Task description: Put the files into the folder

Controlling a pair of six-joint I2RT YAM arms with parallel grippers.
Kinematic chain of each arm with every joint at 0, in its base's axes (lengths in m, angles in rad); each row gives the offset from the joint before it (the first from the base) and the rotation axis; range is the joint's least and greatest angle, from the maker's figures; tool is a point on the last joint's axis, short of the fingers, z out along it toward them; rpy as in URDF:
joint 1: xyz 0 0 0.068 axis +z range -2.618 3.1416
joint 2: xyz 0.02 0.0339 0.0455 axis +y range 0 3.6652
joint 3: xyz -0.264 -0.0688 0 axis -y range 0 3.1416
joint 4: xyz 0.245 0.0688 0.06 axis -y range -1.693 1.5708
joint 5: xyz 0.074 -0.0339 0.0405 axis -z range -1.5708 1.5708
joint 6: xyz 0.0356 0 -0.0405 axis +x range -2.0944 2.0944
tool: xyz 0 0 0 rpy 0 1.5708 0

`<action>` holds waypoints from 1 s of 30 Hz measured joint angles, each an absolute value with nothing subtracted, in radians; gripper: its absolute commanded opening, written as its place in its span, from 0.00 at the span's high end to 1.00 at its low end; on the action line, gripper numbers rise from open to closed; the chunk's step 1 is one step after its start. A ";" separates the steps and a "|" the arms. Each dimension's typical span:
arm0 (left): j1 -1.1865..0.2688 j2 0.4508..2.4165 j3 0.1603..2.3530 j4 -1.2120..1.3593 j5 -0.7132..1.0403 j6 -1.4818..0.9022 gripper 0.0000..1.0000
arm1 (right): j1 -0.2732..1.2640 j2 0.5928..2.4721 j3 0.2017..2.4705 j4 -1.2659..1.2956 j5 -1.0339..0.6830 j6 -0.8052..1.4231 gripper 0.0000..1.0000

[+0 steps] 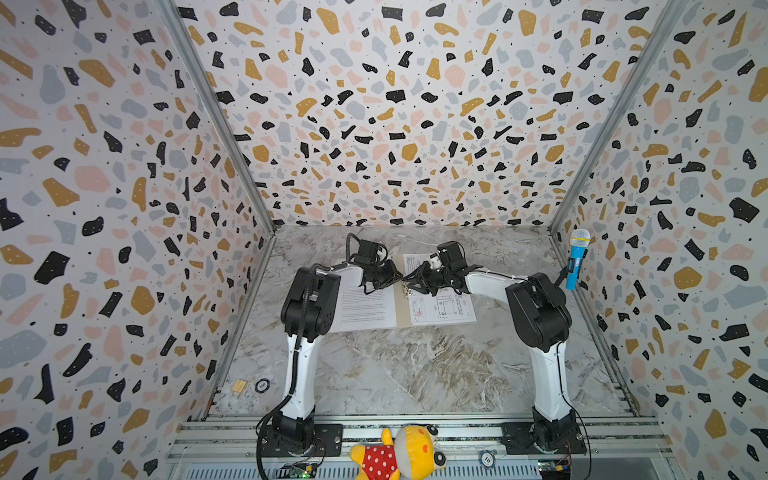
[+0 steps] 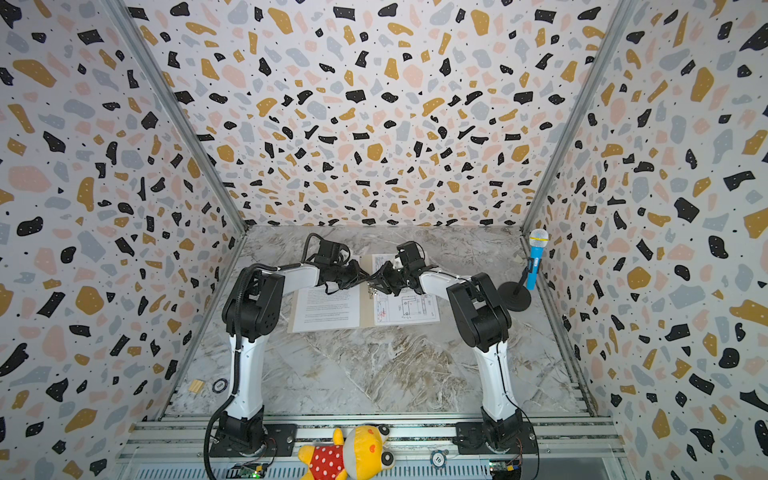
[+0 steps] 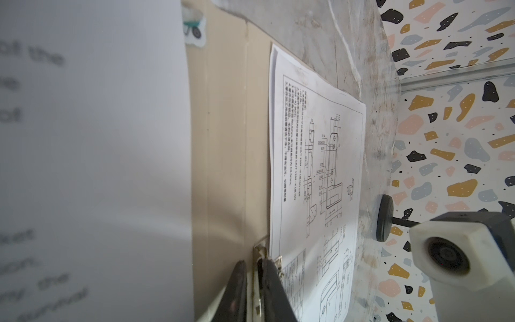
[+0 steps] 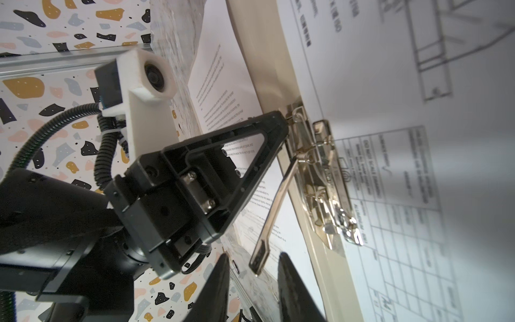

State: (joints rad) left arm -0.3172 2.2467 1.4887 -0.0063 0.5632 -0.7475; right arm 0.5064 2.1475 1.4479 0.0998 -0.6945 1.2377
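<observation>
Text sheet (image 3: 83, 156) blurred; drawing sheet (image 4: 395, 83) cut off.

The chip (image 1: 486, 459) on the front rail (image 1: 469, 434) bore "10". The text sheet (image 3: 92, 153) showed a blurred "the". Print on the drawing sheet (image 3: 315, 125) was unreadable.

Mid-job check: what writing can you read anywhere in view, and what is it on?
"10": rail chip.
"the": text sheet, left wrist view; its other words are blurred.
Drawing sheet: notes and dimensions too small to read.
Table chip: number blurred.
</observation>
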 measured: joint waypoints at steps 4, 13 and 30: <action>-0.317 2.247 1.489 -0.006 0.560 -0.747 0.86 | 0.513 2.150 1.448 0.102 -0.708 1.253 0.71; -0.317 2.247 1.489 -0.006 0.558 -0.745 0.86 | 0.517 2.158 1.448 0.105 -0.715 1.274 0.75; -0.317 2.248 1.489 -0.006 0.558 -0.741 0.86 | 0.517 2.158 1.428 0.115 -0.715 1.279 0.84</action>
State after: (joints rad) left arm -0.3172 2.2482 1.4895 -0.0063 0.5583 -0.7406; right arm 0.5167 2.1578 1.4284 0.1150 -0.7155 1.2793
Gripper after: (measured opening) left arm 0.142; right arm 0.172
